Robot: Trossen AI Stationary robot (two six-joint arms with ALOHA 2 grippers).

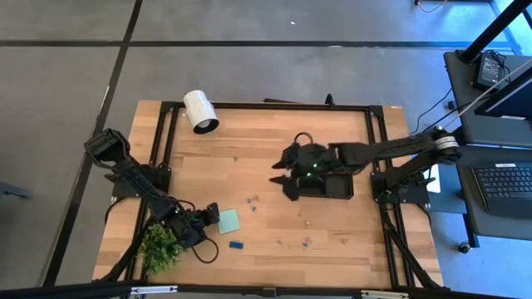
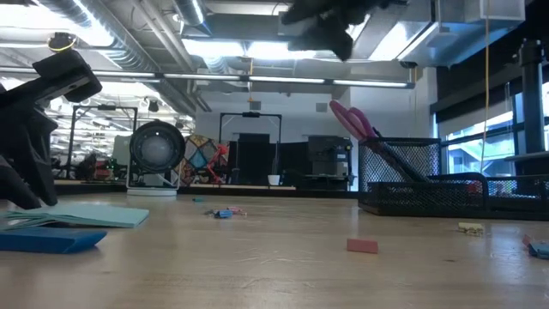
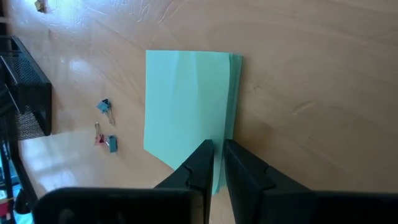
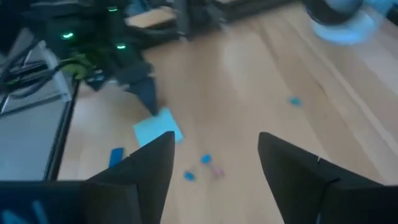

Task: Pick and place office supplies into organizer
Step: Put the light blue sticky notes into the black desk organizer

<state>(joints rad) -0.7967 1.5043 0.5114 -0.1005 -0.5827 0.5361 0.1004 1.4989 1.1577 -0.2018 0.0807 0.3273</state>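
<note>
Left hand (image 3: 217,163) nearly closed on the green notepad's (image 3: 186,106) edge; right hand (image 4: 214,162) open above organizer (image 1: 328,184)

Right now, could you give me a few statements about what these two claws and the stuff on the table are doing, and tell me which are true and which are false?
1. The left claw is closed on the edge of the light green notepad. True.
2. The right claw is carrying a pen. False: its fingers are spread apart with nothing between them.
3. The purple-handled scissors stand in the black mesh organizer. True.
4. The white cylinder sits inside the organizer. False: it lies on its side near the table's far edge.
5. The small blue block rests on top of the notepad. False: it lies on the wood beside it.
</note>
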